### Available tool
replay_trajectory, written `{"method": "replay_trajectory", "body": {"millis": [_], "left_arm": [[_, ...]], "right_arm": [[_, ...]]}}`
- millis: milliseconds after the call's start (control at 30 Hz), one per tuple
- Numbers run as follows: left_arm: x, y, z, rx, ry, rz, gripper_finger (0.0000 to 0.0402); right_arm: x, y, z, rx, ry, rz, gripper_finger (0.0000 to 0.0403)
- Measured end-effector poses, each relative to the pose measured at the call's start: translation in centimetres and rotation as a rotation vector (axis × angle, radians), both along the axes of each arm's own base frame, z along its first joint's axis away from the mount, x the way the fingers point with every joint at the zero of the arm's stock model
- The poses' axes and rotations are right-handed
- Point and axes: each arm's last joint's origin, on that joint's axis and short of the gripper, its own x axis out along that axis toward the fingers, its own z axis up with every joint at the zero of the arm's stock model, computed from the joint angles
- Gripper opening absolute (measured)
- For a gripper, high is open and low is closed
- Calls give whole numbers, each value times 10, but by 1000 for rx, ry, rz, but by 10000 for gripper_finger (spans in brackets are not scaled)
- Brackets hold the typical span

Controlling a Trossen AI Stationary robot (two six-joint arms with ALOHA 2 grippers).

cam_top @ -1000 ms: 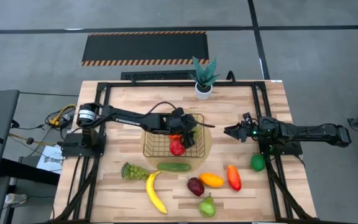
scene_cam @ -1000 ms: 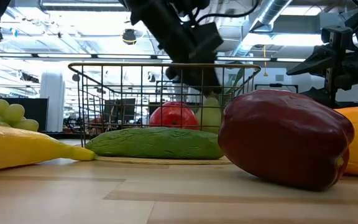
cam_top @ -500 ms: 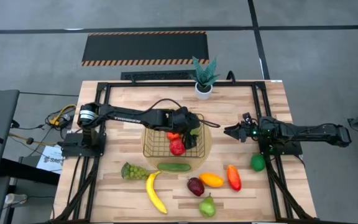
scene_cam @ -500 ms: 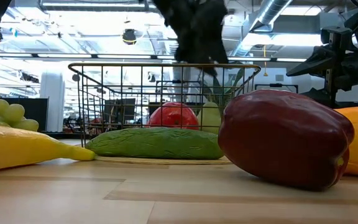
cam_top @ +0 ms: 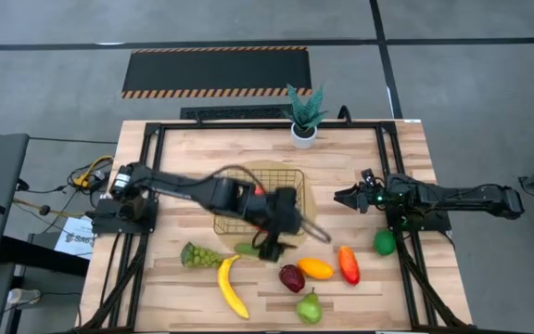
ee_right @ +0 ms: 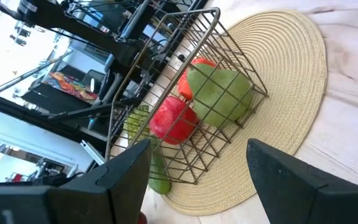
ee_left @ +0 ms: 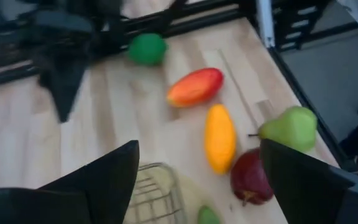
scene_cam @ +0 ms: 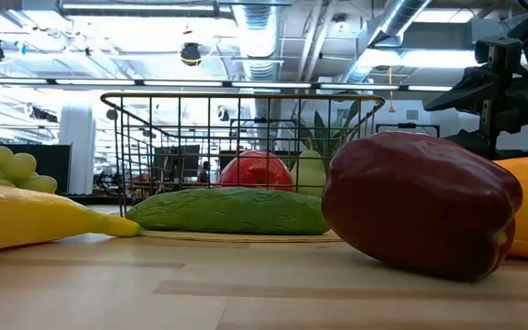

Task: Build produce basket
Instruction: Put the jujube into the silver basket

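Basket (cam_top: 253, 199) sits on the round mat (ee_right: 288, 81) near tabletop (cam_top: 184, 158) centre; inside it a red apple (ee_right: 171, 119), a green pear (ee_right: 221, 94) and an orange-red piece behind them. Left gripper (cam_top: 276, 243) hangs over the basket's 6 o'clock edge, above the cucumber (scene_cam: 227, 211); its fingers (ee_left: 101, 177) are spread wide, nothing between them. Right gripper (cam_top: 346, 197) is parked at 3 o'clock of the basket, well apart from it, fingers (ee_right: 126, 165) wide and empty. Loose produce along the 6 o'clock side of the tabletop: grapes (cam_top: 197, 254), banana (cam_top: 230, 286), dark red pepper (cam_top: 292, 277), orange piece (cam_top: 315, 269), red-orange piece (cam_top: 349, 264), a second pear (cam_top: 310, 307), green round piece (cam_top: 384, 242) at 4 o'clock by the right arm's base. Potted plant (cam_top: 304, 113) at 12 o'clock.
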Motion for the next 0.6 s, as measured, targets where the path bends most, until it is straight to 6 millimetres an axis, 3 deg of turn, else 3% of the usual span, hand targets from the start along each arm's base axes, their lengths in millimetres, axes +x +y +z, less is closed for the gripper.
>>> {"method": "replay_trajectory", "body": {"millis": [267,400,600], "left_arm": [[17,-45,-43,67,-90,-151,371],[28,-65,-72,37,-41,-234,395],[37,-79,-102,-37,20,-261,394]], "right_arm": [[0,0,0,3,2,12,286],[1,1,-1,6,8,26,286],[2,5,-3,8,26,63,286]]}}
